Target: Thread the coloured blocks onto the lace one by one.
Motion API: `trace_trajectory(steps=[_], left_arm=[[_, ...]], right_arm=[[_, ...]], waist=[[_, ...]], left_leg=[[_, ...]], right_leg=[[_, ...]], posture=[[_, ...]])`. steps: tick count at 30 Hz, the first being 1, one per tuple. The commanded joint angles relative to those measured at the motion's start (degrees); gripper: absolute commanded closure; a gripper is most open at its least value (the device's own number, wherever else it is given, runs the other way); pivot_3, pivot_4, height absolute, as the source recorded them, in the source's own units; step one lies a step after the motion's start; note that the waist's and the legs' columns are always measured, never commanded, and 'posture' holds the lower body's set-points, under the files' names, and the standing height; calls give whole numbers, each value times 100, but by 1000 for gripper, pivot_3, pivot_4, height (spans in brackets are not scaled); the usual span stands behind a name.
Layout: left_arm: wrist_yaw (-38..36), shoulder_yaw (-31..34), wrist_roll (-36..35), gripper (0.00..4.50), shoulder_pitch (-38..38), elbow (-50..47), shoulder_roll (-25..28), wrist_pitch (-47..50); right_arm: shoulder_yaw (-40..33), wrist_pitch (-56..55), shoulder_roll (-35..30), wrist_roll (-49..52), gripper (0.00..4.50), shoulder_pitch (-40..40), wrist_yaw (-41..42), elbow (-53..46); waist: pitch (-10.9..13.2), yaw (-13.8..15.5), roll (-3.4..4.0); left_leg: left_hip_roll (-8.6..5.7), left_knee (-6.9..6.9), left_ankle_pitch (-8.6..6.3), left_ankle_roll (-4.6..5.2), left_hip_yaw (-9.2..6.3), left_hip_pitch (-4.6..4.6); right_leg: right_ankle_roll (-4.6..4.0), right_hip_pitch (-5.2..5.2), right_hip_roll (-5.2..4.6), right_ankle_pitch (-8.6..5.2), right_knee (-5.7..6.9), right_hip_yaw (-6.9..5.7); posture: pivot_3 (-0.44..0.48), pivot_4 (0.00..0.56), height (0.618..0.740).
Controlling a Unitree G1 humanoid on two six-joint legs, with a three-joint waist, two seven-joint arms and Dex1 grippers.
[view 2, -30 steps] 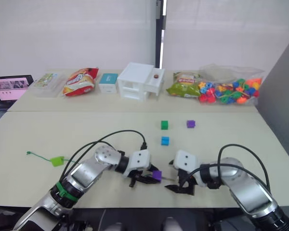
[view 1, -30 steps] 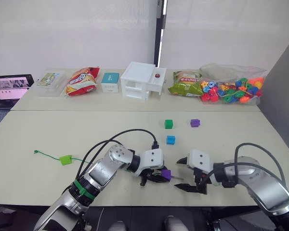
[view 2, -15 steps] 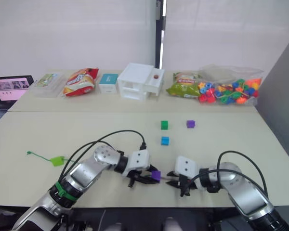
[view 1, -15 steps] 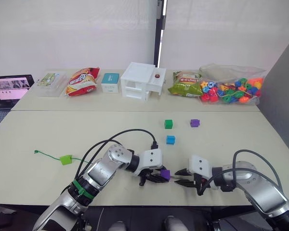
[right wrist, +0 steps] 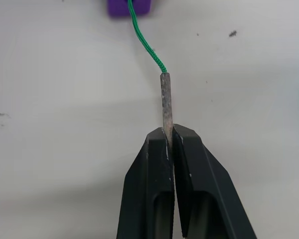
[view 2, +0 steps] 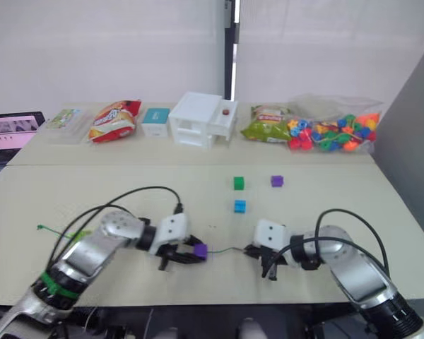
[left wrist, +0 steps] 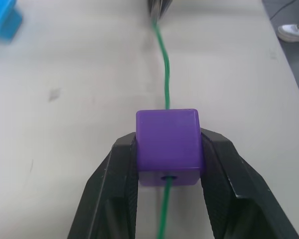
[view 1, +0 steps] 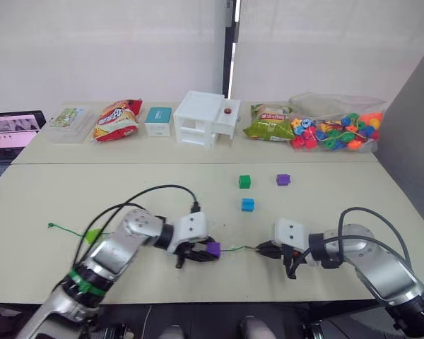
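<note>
My left gripper (view 1: 203,251) is shut on a purple block (view 1: 213,248), squeezed between its two fingers (left wrist: 120,172). The green lace (view 1: 233,248) passes through that block's hole and stretches on to my right gripper (view 1: 260,248). That gripper is shut on the lace's stiff grey tip (right wrist: 165,99). Behind the left arm, the lace trails to a lime green block (view 1: 92,235) and ends at its knot (view 1: 51,227). A blue block (view 1: 248,205), a dark green block (view 1: 245,181) and a second purple block (view 1: 283,179) lie loose on the table further back.
Along the back of the table stand snack bags (view 1: 116,119), a teal box (view 1: 157,120), a small white drawer unit (view 1: 205,118) and a clear bag of bright beads (view 1: 333,132). A laptop (view 1: 10,134) sits at the far left. A grey panel (view 1: 410,141) rises on the right.
My right gripper has shut on the lace's tip. The left gripper has drawn the purple block leftward, so a stretch of lace now shows between the two grippers.
</note>
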Motion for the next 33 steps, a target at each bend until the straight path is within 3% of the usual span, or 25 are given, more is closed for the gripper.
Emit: trace_trajectory(steps=[1,6,12,16,21,22,29,33], left_arm=[[-415,694,-44,3315,315,405,789,-605],[-894,1211,238,3315,366,2386,1710,-2189],[-1025,1137,646,3315,-150,4214,1925,-3596],[-1144,1113,706,3315,-347,4627,1884,-4011],[-1403,1201,418,3315,-326,4252,1851,-3539],[-1555,1249,265,2272,-319,4086,1900,-3260],[-1995,1580,-404,42,-505,2787,2113,-1817],[-1641,1566,-948,42,-354,1255,1725,-724]], right_arm=[[-45,74,-16,37,4500,-184,76,-244],[-14,62,30,27,4500,-256,111,-226],[47,4,36,9,4500,-228,182,-221],[67,-27,52,3,4500,-252,193,-181],[103,-36,97,-20,4500,-275,188,-156],[99,-32,94,-18,4500,-261,187,-171],[99,95,145,42,4500,-224,147,-291],[201,240,250,4,4500,-287,63,-367]], waist=[[0,-17,1],[2,-10,3],[2,-34,6],[1,-36,6],[2,-38,6],[2,-37,6],[8,-21,-4],[8,-20,-4]], left_leg=[[1,-3,0,0,-1,1],[1,-4,0,0,1,1],[2,-7,0,1,4,5],[1,-7,0,1,4,5],[2,-7,-1,1,4,4],[1,-7,-1,1,4,3],[1,-4,-1,1,1,-6],[0,-4,-1,1,0,-5]], right_leg=[[0,-2,0,0,0,-1],[0,2,-2,0,-6,-3],[-1,-3,2,-1,0,-4],[-1,-3,1,0,6,-4],[-1,-5,1,-1,8,-4],[-1,-5,1,-1,8,-4],[-1,-8,0,-1,7,-6],[0,-4,-2,-1,6,-5]], posture=[[0,150,740],[0,150,740],[0,150,740],[0,150,740],[0,150,740],[0,150,740],[0,150,740],[0,150,740]])
